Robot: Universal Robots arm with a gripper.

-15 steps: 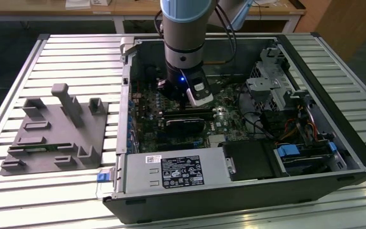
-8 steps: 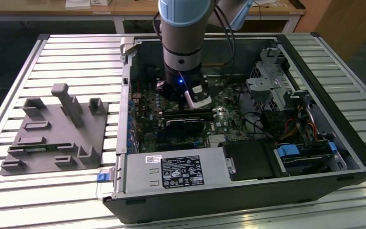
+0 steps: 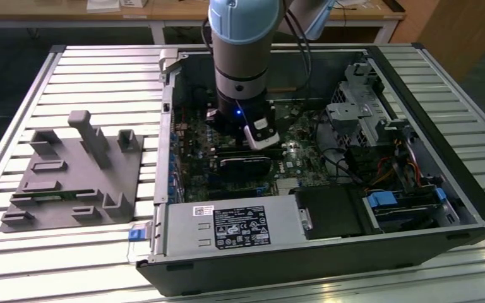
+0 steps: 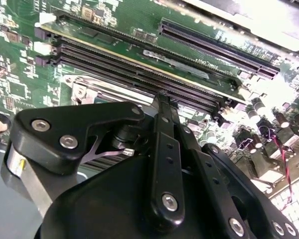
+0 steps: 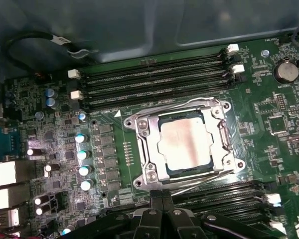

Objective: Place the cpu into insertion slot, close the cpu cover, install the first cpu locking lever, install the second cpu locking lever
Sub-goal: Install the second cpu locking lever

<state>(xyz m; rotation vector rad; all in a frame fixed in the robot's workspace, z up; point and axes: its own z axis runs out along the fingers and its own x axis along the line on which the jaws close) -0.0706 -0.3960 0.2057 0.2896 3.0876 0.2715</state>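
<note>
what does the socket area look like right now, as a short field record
cpu: seated in the insertion slot, silvery top facing up
cpu cover: closed flat around the cpu
locking levers: thin metal rods along the socket's edge nearest the tool, exact latching unclear
tool: black fingers together at the socket's edge by the rods
memory slots: long, black, on both sides of the socket
setting: open computer case on a slatted table

A robotics lab or workshop, by the look of it: an opened computer case [image 3: 327,208] lies on a slatted metal worktop [image 3: 99,69] beneath the tool [image 3: 259,136], a grey moulded fixture [image 3: 74,177] beside it, wooden benches [image 3: 99,16] behind.
</note>
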